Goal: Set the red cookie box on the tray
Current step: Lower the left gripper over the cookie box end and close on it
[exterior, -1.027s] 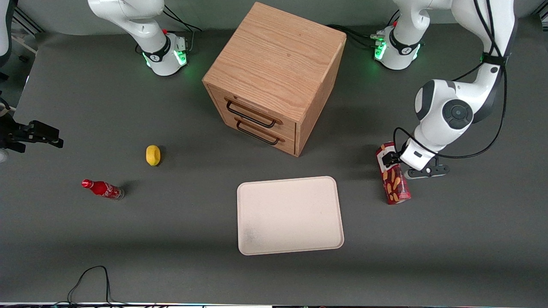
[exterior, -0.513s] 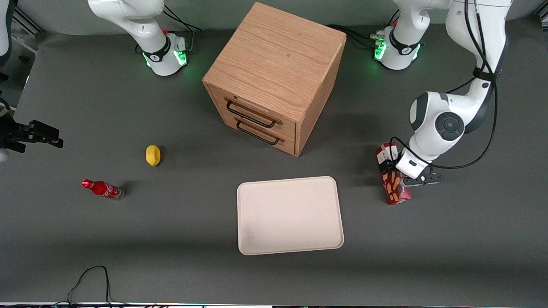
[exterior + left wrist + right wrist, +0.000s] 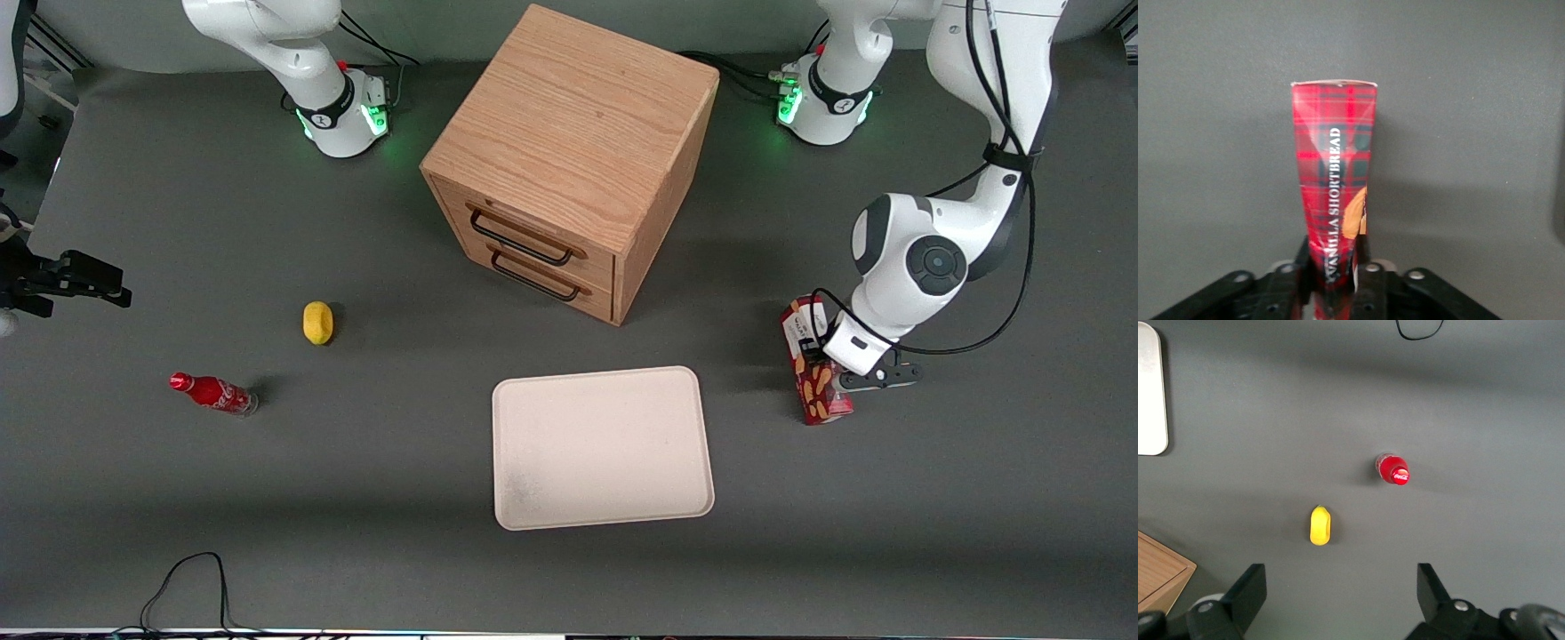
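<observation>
The gripper (image 3: 816, 353) is clamping the red cookie box (image 3: 818, 378) at right of the front frame. The tray (image 3: 602, 447) is lying toward frame centre, the box's long axis running roughly perpendicular to its near edge.

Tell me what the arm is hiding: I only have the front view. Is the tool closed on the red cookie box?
Observer: Yes. In the left wrist view the tool is shut on the red cookie box, with its fingers pressed against the two sides near one end.
Operator: Which face of the box is turned toward the wrist?
Observer: A narrow tartan side that reads VANILLA SHORTBREAD along its length.
Operator: And the soda bottle toward the parked arm's end, is it lying down?
Observer: Yes. The front view shows the soda bottle lying on its side.
</observation>
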Action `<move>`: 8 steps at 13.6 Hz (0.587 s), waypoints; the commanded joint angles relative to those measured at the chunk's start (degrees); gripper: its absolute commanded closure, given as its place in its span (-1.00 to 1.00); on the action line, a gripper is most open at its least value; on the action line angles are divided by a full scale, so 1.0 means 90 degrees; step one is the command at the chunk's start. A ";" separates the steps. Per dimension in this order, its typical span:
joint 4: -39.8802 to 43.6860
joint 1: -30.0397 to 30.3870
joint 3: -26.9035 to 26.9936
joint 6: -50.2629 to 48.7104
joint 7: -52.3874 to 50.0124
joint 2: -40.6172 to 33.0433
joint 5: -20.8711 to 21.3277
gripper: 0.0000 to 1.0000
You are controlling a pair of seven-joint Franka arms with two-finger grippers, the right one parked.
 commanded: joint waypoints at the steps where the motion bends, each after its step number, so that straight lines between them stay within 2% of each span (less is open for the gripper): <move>1: 0.0099 0.0035 0.0008 -0.0124 0.0020 -0.0003 0.0055 1.00; 3: 0.0322 0.0035 0.0008 -0.0424 0.0020 -0.0003 0.0055 1.00; 8: 0.1601 0.0025 -0.0002 -0.2942 0.0108 -0.0743 0.0065 1.00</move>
